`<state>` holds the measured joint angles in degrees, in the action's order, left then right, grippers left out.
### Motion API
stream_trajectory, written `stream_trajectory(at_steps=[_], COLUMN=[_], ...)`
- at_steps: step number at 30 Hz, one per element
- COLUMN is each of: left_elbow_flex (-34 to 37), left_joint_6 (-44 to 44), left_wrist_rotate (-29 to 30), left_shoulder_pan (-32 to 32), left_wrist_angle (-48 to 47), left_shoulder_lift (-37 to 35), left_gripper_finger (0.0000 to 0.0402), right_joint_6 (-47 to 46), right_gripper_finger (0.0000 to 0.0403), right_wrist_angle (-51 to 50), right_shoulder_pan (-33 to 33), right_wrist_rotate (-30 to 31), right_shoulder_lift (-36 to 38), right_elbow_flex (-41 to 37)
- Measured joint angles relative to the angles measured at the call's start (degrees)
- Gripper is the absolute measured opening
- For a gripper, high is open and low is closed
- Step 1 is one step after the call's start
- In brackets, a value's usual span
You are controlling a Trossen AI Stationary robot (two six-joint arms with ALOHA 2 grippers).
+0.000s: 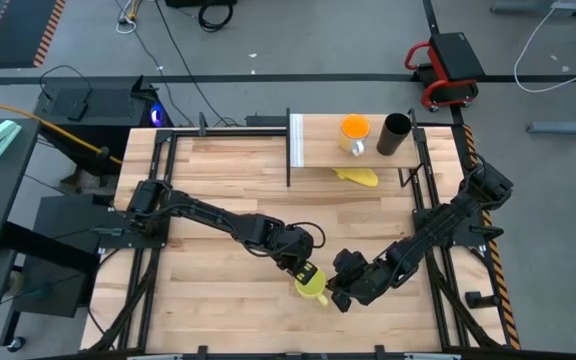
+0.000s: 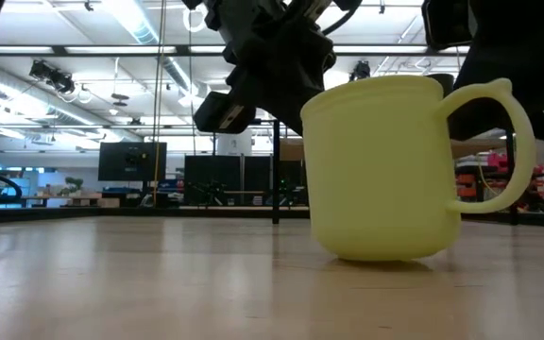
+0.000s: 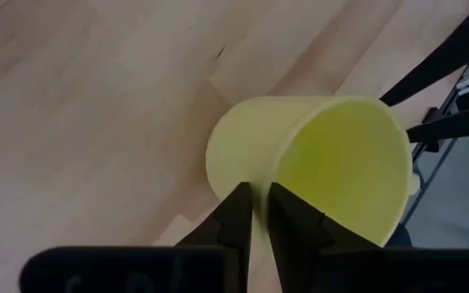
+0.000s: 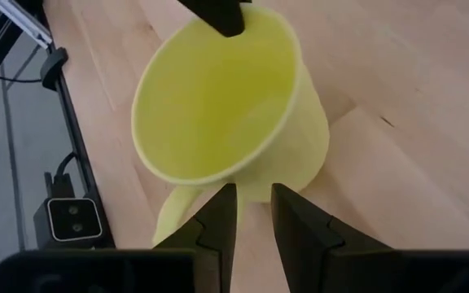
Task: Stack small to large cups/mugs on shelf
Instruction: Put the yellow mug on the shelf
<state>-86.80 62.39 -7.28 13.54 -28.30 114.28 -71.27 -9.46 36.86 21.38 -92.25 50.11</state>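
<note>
The yellow mug point(image 1: 311, 284) stands upright on its base on the wood tabletop near the front edge, its handle point(image 2: 510, 142) toward the right arm. My left gripper point(image 3: 260, 203) is shut on the mug's rim. My right gripper point(image 4: 255, 199) is open, its fingertips close to the mug's wall beside the handle point(image 4: 172, 218), with no touch showing. On the shelf point(image 1: 323, 152) at the back stand an orange cup point(image 1: 355, 128) and a black cup point(image 1: 395, 134). My left gripper pinches the mug's wall at the rim point(image 3: 259, 189), on the side away from the handle, with one finger point(image 3: 290, 213) inside the mug and one finger point(image 3: 236, 213) outside. The fingers slant down from the table's left. The mug stays upright with its base on the table.
A flat yellow banana-like thing point(image 1: 358, 176) lies on the tabletop just in front of the shelf. The shelf has a white upright end panel point(image 1: 296, 140) and thin black posts point(image 1: 288, 150). Bare wood tabletop point(image 1: 218, 190) stretches between the mug and the shelf.
</note>
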Motion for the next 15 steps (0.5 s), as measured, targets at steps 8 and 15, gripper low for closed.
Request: stream_trajectory(at_steps=[8,15], left_elbow_flex=[0.1,0.12], left_joint_6=[0.0,0.02], left_wrist_rotate=[0.15,0.19], left_shoulder_pan=[-0.2,-0.26], left_wrist_angle=[0.62,0.64], left_shoulder_lift=[0.09,0.09], left_gripper_finger=[0.0023,0.0017], right_joint_6=[1.45,1.86], right_gripper_finger=[0.0087,0.0087], right_wrist_angle=[0.03,0.03], right_shoulder_pan=[-0.69,-0.71], right_wrist_rotate=[-0.07,-0.08], right_shoulder_lift=[0.04,0.07], right_elbow_flex=[0.0,0.0])
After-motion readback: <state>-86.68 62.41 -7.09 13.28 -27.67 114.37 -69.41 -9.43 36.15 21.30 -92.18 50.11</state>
